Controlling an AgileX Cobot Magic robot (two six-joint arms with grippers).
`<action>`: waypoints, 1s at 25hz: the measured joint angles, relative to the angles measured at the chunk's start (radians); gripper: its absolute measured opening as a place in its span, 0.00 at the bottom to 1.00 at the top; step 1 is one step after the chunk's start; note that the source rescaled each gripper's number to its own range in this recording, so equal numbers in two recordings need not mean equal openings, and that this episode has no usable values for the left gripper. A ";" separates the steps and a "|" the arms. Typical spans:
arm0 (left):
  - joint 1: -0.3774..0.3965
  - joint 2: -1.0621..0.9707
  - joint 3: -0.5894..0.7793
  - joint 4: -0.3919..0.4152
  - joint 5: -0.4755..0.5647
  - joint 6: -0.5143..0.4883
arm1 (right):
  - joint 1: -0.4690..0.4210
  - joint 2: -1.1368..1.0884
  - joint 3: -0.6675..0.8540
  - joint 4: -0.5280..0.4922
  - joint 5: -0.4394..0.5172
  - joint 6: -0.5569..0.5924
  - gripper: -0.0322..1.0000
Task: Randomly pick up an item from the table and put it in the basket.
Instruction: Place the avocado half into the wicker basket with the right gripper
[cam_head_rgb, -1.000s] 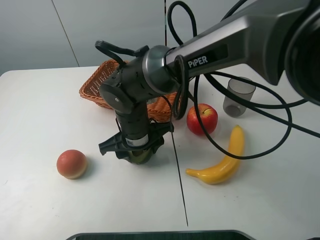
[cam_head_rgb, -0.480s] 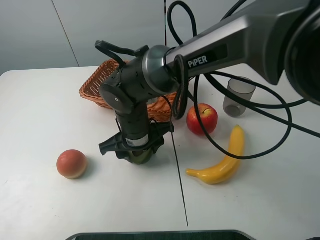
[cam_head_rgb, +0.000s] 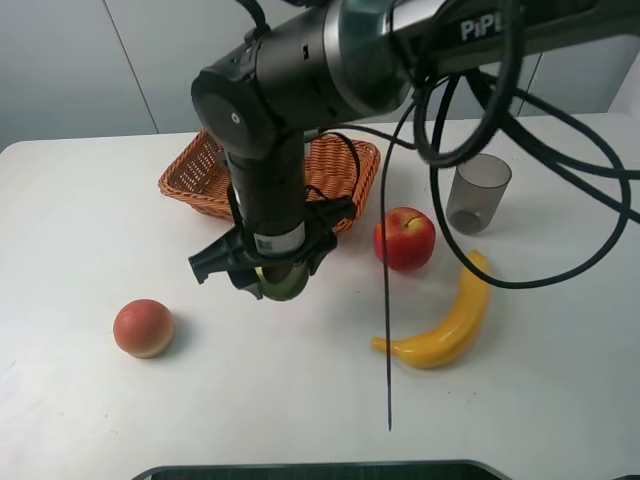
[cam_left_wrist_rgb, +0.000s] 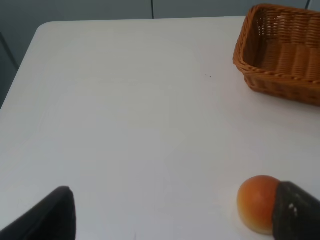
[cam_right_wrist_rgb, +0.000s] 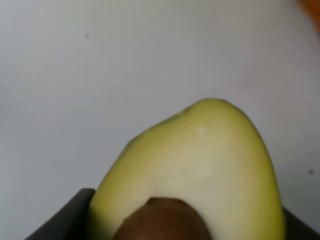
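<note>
The white table (cam_head_rgb: 80, 220) is lying open on all sides, and the right arm (cam_head_rgb: 330, 50) is reaching across its middle in the high view. The basket (cam_head_rgb: 190, 175) is sitting at about twelve o'clock from the load, partly hidden behind the arm, so the carry looks like a short run straight up the view. The banana (cam_head_rgb: 445, 320) is lying at four o'clock, the apple (cam_head_rgb: 405, 238) at two to three o'clock, the peach (cam_head_rgb: 143, 327) at eight o'clock and the cup (cam_head_rgb: 478, 193) further out at two o'clock. None of them is standing in the way. The right gripper (cam_head_rgb: 272, 272) is clamping the halved avocado (cam_head_rgb: 285, 282) between its closed fingers, cut face and pit turned toward the wrist camera, and the fruit appears to be hanging clear of the table. To do this well, it is worth gaining height before travelling, since the basket's near rim is flaring outward. The fruit should reach the middle of the weave before the fingers part, and it should be let go low so the half is not rolling out. The left gripper (cam_left_wrist_rgb: 172, 200) is waiting with its fingers (cam_left_wrist_rgb: 60, 215) spread wide, gripping nothing.
</note>
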 joint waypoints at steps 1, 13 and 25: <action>0.000 0.000 0.000 0.000 0.000 0.000 | -0.008 -0.010 -0.010 0.013 0.005 -0.017 0.07; 0.000 0.000 0.000 0.000 0.000 0.002 | -0.159 -0.030 -0.168 0.156 0.072 -0.236 0.07; 0.000 0.000 0.000 0.000 0.000 0.000 | -0.287 -0.023 -0.182 0.099 -0.117 -0.295 0.07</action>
